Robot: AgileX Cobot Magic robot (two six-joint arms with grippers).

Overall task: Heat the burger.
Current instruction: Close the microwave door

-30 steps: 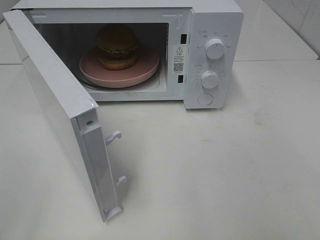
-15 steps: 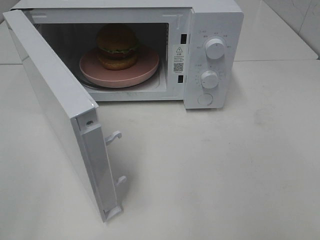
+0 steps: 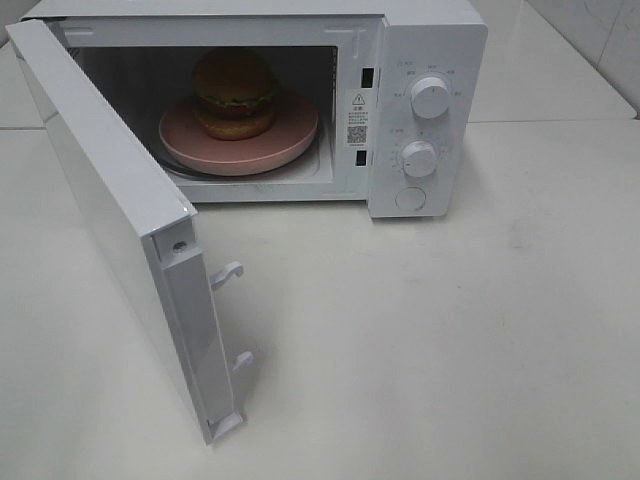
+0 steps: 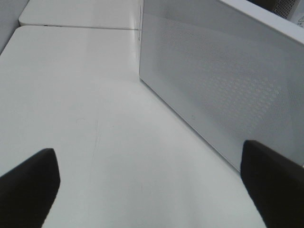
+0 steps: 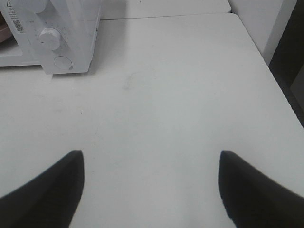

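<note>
The burger (image 3: 235,92) sits on a plate (image 3: 292,140) in the open microwave (image 3: 440,50), upper middle. The left gripper (image 4: 149,190) and right gripper (image 5: 151,190) are wide, empty.

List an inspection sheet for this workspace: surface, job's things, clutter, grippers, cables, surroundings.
Surface: white table, with faint scuffs.
Job's things: burger sits upright on a pink plate inside the microwave. Its door is swung wide open. Upper knob and lower knob are untouched by any gripper.
Clutter: nothing seen.
Grippers: left gripper is open, holds nothing and is beside the door's outer face. Right gripper is open, holds nothing and is over bare table apart from the microwave. Neither shows in the exterior high view.
Cables: nothing seen.
Surroundings: pale tiled wall past the table's far right.
</note>
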